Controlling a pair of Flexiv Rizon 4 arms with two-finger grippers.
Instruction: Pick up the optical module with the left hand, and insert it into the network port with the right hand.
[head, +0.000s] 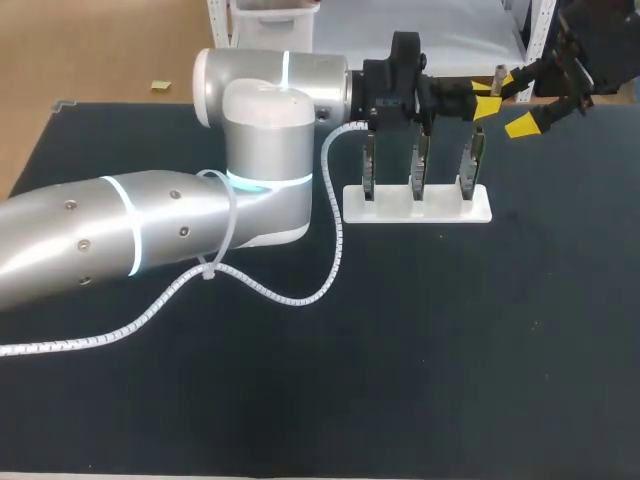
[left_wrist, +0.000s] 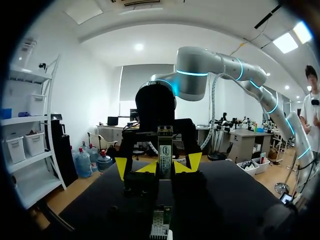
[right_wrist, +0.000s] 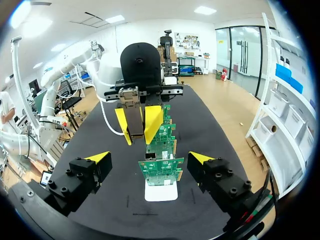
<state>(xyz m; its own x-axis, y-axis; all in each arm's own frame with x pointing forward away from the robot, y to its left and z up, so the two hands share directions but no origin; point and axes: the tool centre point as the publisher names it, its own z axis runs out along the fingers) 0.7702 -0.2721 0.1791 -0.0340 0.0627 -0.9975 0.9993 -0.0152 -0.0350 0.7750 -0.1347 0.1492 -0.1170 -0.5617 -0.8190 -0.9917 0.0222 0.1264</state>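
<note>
- The left gripper (head: 487, 99) is closed on the module (right_wrist: 134, 117), one yellow tip on each side; the module stands up past the tips.
- The module is in the air above the table (head: 450, 350), over the right end of the row of boards (head: 418, 168).
- The right gripper (right_wrist: 149, 158) faces the left one from the table's far right with its fingers wide apart, holding nothing; the module is just ahead of it, untouched.
- Three boards stand upright in a white base (head: 440, 210).
- A coiled cable (head: 330, 250) runs from the left arm across the table.
</note>
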